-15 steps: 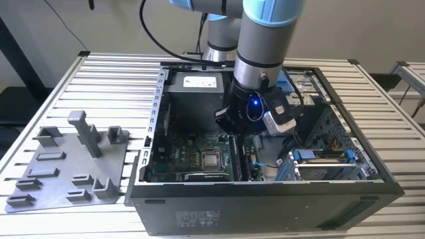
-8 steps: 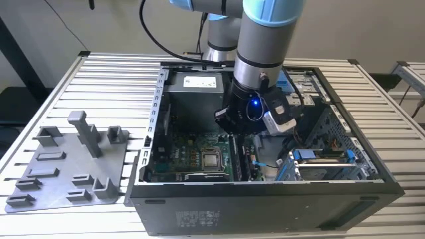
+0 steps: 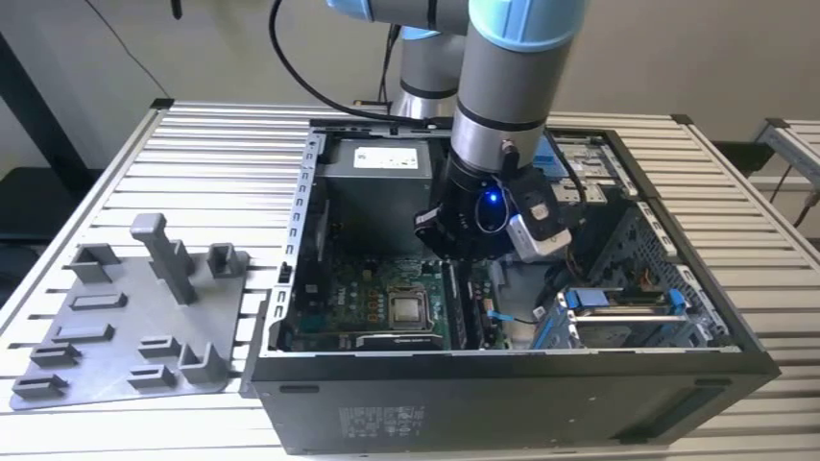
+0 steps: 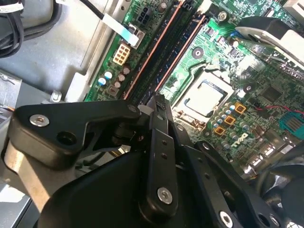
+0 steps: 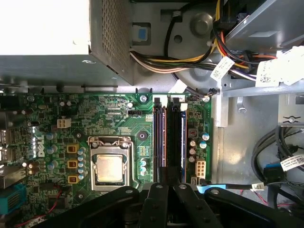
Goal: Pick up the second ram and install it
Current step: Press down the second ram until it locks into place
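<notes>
Inside the open computer case [image 3: 302, 202], the tool [image 4: 158, 102] hangs low over the memory slots of the motherboard [image 5: 52, 109]. Its fingers are drawn together with no gap to be seen, and their tips sit at one end of a long dark stick standing in a slot, which I take to be the second ram [image 5: 175, 137]. The tips do not pinch its thin top edge; whether they bear down on it I cannot tell (the black linkages hide the contact itself). A neighbouring slot runs parallel just beside it, on the side toward the processor socket [image 5: 109, 167].

To do this step well, my judgement is that the stick should stand square in its slot, not tilted toward the neighbour, and that any push should go straight down along the slot line, so both ends seat evenly and the latches can close.

Farther out, the grey power-supply box [image 5: 42, 28] fills one corner of the case, with bundled cables [image 5: 161, 64] trailing near the slot ends. Outside the case, on the exterior view's left, a grey fixture plate [image 3: 129, 327] with upright posts lies on the slatted worktop [image 3: 192, 144].
</notes>
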`<state>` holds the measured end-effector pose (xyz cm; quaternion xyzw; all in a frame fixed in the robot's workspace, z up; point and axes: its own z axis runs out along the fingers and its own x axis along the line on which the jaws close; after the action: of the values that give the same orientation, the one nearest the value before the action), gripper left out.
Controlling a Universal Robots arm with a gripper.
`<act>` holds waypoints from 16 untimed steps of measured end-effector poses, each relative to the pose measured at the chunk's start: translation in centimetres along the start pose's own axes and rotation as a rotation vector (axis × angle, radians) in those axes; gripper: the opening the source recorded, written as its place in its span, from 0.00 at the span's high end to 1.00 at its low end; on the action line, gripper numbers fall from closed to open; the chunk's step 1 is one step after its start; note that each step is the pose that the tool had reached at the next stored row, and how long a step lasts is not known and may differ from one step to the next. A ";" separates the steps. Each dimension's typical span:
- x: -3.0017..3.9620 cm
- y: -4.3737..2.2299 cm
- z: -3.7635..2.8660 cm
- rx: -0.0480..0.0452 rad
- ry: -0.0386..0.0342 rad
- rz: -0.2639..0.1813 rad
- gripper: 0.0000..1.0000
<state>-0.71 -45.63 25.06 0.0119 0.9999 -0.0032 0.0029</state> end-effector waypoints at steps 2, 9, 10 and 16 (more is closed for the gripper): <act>0.00 0.00 0.00 0.0000 0.0000 0.000 0.89; -0.01 -0.01 -0.01 -0.0068 0.0010 -0.008 0.89; -0.01 -0.01 0.00 -0.0107 0.0011 -0.013 0.89; 0.00 -0.01 0.04 -0.0284 0.0014 -0.073 0.89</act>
<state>-0.71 -45.64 25.02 -0.0247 0.9996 0.0109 0.0023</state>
